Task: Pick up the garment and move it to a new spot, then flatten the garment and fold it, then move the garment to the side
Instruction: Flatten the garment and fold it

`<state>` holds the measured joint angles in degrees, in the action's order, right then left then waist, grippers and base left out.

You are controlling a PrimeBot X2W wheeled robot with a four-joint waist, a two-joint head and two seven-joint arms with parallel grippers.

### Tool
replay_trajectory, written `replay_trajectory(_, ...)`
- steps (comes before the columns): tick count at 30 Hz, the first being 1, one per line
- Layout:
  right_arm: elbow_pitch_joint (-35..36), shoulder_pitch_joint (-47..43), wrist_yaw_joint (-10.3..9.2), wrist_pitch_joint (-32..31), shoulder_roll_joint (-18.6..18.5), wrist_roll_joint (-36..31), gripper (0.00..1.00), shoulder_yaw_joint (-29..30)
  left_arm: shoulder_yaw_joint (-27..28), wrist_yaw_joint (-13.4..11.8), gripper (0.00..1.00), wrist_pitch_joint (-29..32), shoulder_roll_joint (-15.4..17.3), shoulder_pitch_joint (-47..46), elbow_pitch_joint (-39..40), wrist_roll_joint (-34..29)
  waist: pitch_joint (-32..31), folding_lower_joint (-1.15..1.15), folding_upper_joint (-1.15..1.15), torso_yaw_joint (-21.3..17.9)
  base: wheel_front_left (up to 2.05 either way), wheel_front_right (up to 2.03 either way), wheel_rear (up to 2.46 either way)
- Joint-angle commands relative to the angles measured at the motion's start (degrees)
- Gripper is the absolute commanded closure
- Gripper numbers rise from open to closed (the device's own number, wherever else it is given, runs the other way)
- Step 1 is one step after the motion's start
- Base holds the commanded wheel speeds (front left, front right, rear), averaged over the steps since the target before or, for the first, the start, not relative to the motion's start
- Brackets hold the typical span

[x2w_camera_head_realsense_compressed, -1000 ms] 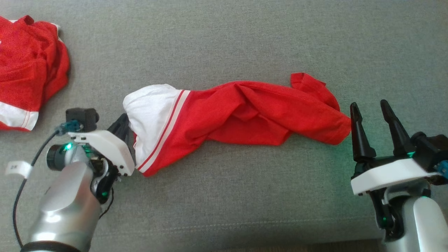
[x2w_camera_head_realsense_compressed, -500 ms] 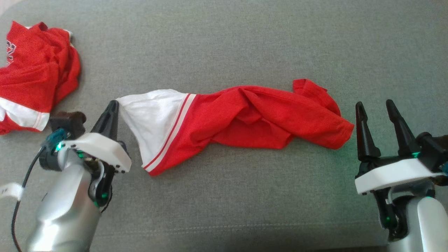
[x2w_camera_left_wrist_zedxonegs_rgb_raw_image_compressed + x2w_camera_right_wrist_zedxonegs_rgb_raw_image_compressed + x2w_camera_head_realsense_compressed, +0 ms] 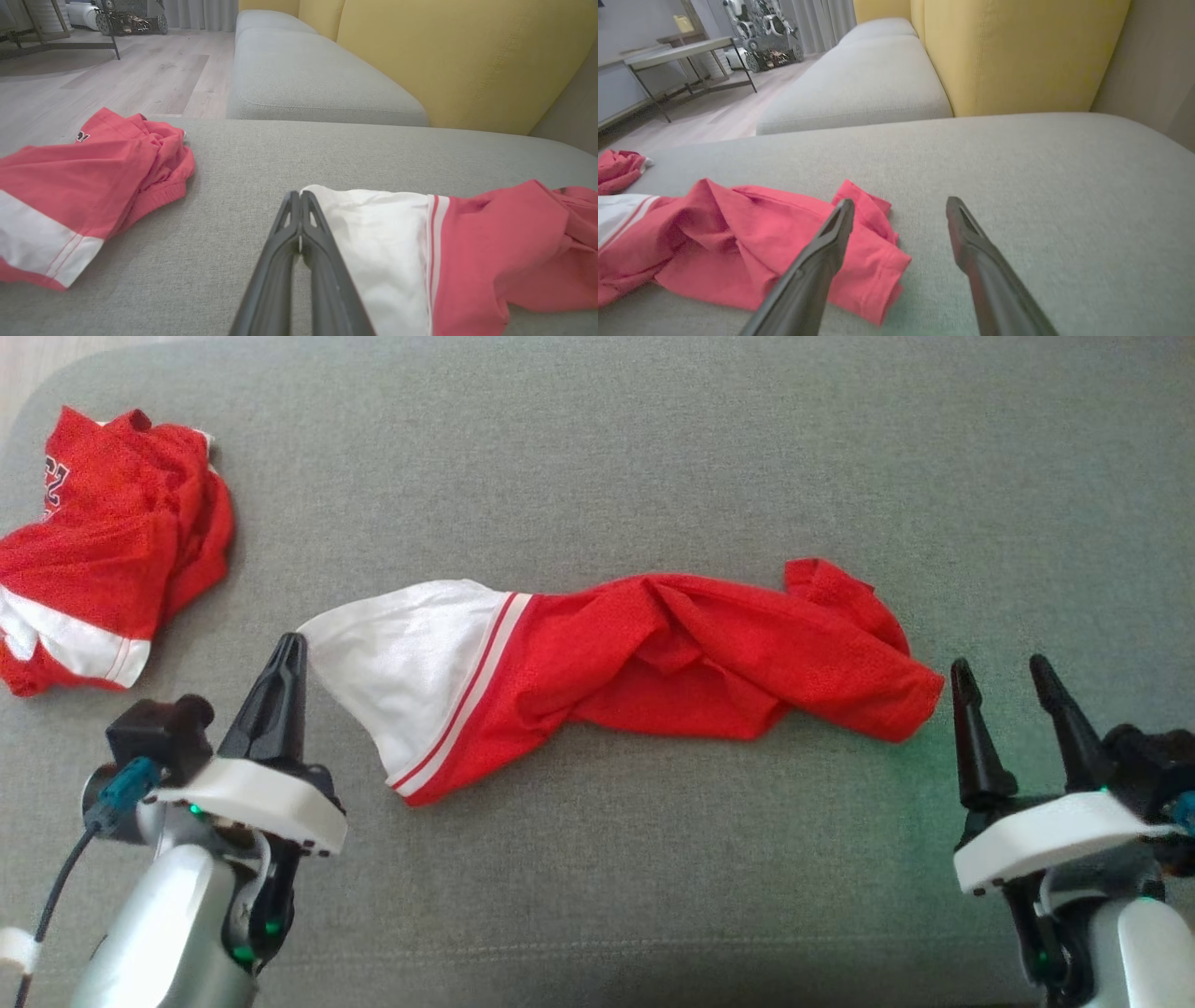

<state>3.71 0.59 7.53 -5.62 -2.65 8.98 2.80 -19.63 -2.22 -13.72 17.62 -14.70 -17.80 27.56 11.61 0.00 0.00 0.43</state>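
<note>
- Now gripping the white corner of the garment (image 3: 653, 653) with the left gripper (image 3: 290, 649), clenched tight on it.
- With the right gripper (image 3: 1001, 665) released, just beside the red end, not touching.
- Lying as a twisted band across the sofa (image 3: 653, 448), well apart from a second red garment (image 3: 112, 541).
- Probably placed at the new spot already; not yet flattened, folded or put aside.

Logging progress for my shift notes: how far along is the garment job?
Done, probably: the garment lies stretched along the grey cushion. In hand: flattening, with the left gripper shut on its white corner; the right gripper stands open beside the red end. Left: its twisted middle needs smoothing, then folding and moving aside.
</note>
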Motion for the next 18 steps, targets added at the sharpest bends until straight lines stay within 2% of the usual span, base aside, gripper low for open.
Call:
replay_trajectory(1,1.0,0.6,-0.04,-0.8,-0.2,-0.3,0.0,-0.8,2.2,-0.8,1.0,0.5,2.2,-1.5,3.2,-0.2,0.2,0.0,0.0,0.0,0.0,0.0,0.0)
replay_trajectory(9,-6.6,2.9,-0.04,-4.0,-0.2,0.8,0.0,-1.4,1.3,-1.3,1.0,1.9,2.2,-1.5,6.4,-0.2,1.9,0.0,0.0,1.0,0.0,0.0,0.0)
replay_trajectory(15,-9.7,4.8,-0.04,-3.5,-0.2,1.7,0.02,-2.6,1.0,-1.0,1.0,1.7,2.1,-1.9,6.4,-0.1,2.3,0.0,0.0,1.5,0.0,0.0,0.0)
replay_trajectory(16,-10.5,5.5,-0.04,-3.1,-0.2,2.3,0.76,-3.1,1.0,-1.0,1.0,1.5,2.2,-1.9,6.4,0.0,2.4,0.0,0.0,1.4,0.0,0.0,0.0)
replay_trajectory(17,-10.7,5.8,-0.04,-2.7,-0.2,2.3,1.0,-3.2,1.0,-1.0,1.0,1.4,2.2,-1.9,6.4,0.0,2.4,0.0,0.0,1.4,0.0,0.0,0.0)
replay_trajectory(18,-10.9,6.1,-0.04,-2.6,-0.2,2.4,1.0,-3.3,1.1,-1.0,1.0,1.3,2.2,-1.9,6.4,0.0,2.3,0.0,0.0,1.3,0.0,0.0,0.0)
